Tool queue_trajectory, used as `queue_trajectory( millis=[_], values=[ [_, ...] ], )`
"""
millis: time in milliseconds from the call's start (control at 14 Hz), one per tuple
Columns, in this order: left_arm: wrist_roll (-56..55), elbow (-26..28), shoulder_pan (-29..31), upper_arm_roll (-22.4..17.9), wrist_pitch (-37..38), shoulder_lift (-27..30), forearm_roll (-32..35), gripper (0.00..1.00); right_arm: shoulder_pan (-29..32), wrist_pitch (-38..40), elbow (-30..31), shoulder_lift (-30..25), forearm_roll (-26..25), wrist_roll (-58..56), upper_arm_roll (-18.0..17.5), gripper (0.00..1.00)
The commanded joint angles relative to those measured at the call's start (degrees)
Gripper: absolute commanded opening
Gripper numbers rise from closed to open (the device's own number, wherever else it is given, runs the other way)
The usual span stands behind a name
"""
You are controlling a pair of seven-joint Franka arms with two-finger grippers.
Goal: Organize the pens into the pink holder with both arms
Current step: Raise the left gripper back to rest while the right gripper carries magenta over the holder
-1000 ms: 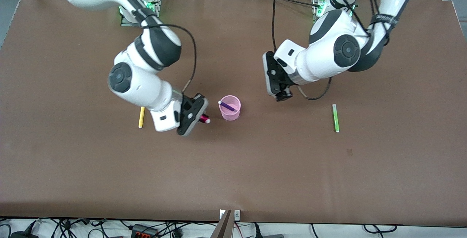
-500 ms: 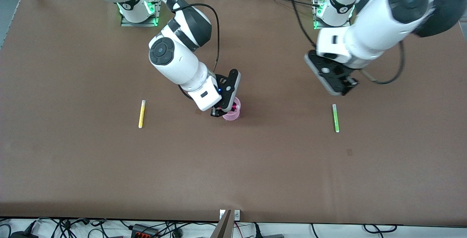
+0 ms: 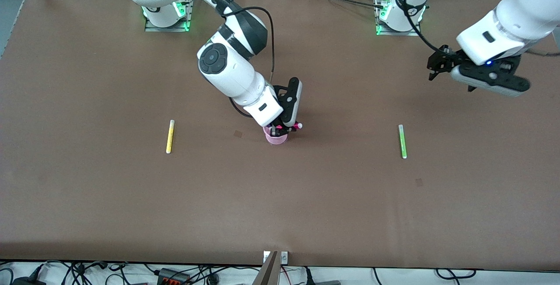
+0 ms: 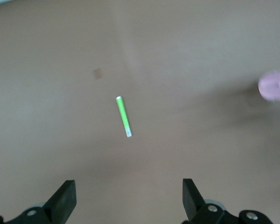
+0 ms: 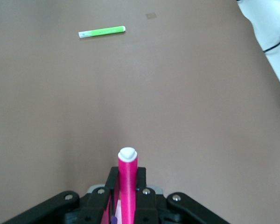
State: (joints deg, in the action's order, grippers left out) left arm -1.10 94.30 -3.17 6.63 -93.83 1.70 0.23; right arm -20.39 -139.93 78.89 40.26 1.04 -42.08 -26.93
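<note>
Front view: right gripper (image 3: pixel 284 126) clamped on magenta pen (image 3: pixel 294 126), directly over pink holder (image 3: pixel 275 138) at bench (image 3: pixel 280 197) middle; pen axis roughly level, must tip upright to drop in; purple pen (image 5: pixel 113 218) glimpsed in right wrist view; left gripper (image 3: pixel 442 70) spread wide, empty, above green pen (image 3: pixel 401 141); yellow pen (image 3: pixel 169 136) toward right arm's end; nothing obstructs.
</note>
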Motion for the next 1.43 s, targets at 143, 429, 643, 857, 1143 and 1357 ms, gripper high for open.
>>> queue_trajectory(
  millis=[143, 429, 643, 857, 1143, 1357],
  values=[
    [-4.0, 1.5, -0.3, -4.1, 2.1, 3.0, 0.7, 1.00, -0.1, -1.5, 4.1, 0.3, 0.3, -0.3, -0.1, 0.00],
    [1.8, 1.3, 0.6, -3.6, 3.7, 3.1, 0.8, 1.00, -0.5, -1.5, 5.8, 0.4, 0.3, -0.1, -0.1, 0.00],
    [1.8, 1.4, 0.5, -3.8, 4.8, 2.3, 0.8, 1.00, -0.6, -1.7, 6.4, 0.4, 0.4, 0.2, -0.7, 0.00],
    [1.7, 0.1, 0.5, -3.8, 4.7, 0.9, 0.7, 1.00, -0.7, -2.5, 6.4, 0.5, 0.4, 1.4, -1.1, 0.00],
    [1.7, 0.0, 0.8, -4.1, 4.7, 0.7, 0.6, 1.00, -0.6, -2.6, 6.4, 0.5, 0.4, 1.5, -1.1, 0.00],
    [1.8, -0.5, 1.1, -4.1, 4.8, 0.2, 0.6, 1.00, -0.6, -2.6, 6.9, 1.0, 0.4, 1.4, -1.1, 0.00]
  ],
)
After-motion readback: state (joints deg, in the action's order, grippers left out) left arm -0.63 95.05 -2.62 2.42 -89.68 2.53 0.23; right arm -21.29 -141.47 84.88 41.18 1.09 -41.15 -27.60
